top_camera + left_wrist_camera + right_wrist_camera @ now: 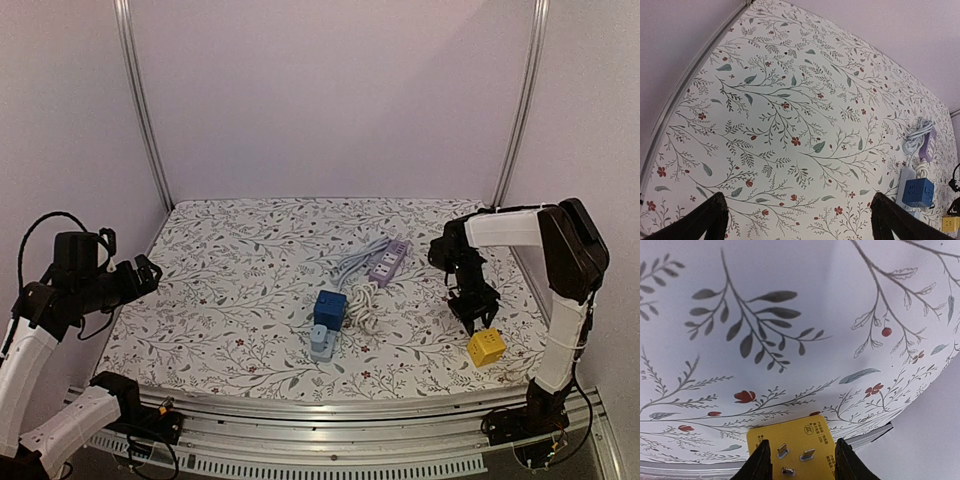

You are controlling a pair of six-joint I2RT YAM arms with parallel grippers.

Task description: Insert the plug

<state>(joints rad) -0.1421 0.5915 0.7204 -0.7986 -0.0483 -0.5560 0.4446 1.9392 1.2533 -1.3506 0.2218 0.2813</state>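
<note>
The plug [486, 347] is a yellow cube lying near the table's front right edge. In the right wrist view the plug [792, 442] shows its flat face with three metal prongs up. My right gripper [477, 318] hangs just over it. Its jaws [801, 452] stand partly apart, one finger on each side of the prongs, and I see no contact with them. A blue cube socket [329, 308] sits mid-table on a pale block [322, 345]. My left gripper [150, 272] is far left and wide open [797, 220], holding nothing.
A purple power strip [389, 260] with a bundled white cable [362, 290] lies behind the blue cube. The table's front metal rail [875, 435] runs close in front of the plug. A metal frame post [520, 100] stands at the back right.
</note>
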